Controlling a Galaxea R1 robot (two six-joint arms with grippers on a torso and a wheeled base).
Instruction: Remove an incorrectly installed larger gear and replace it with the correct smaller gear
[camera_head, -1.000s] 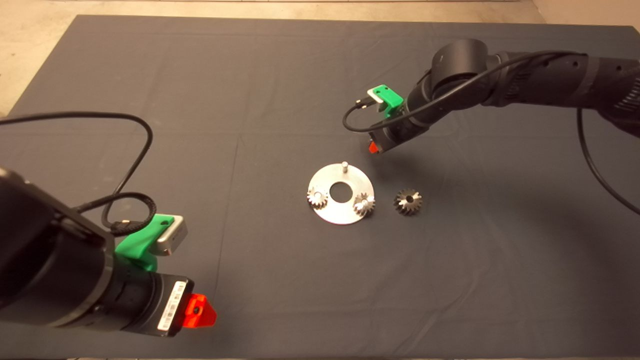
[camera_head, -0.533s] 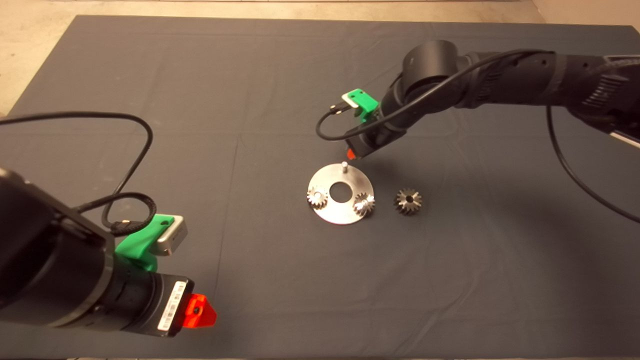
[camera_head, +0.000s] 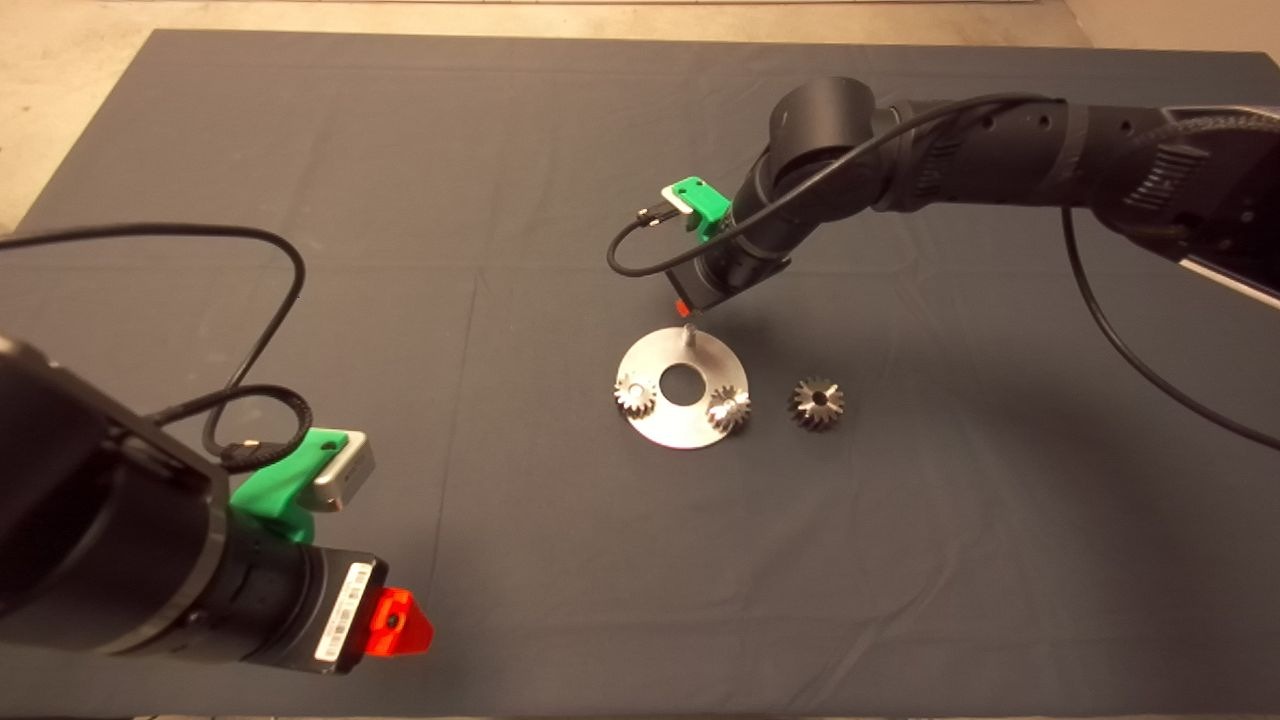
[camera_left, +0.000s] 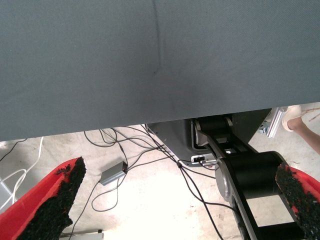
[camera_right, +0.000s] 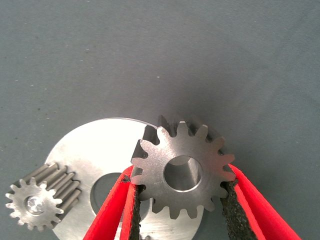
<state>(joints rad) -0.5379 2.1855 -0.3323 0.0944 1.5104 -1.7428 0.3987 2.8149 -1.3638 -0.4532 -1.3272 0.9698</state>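
Your right gripper (camera_right: 182, 200) had carried the smaller gear (camera_right: 182, 167) (fingers clamped on it) over the bare pin (camera_head: 688, 335); seating came next.

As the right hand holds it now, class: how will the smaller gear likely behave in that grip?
The smaller gear looks like solid metal, so probably stiff and heavy for its size. The right hand pinches it by its toothed rim between rough black pads, so slipping seems unlikely. If dropped on edge, its round shape might roll.
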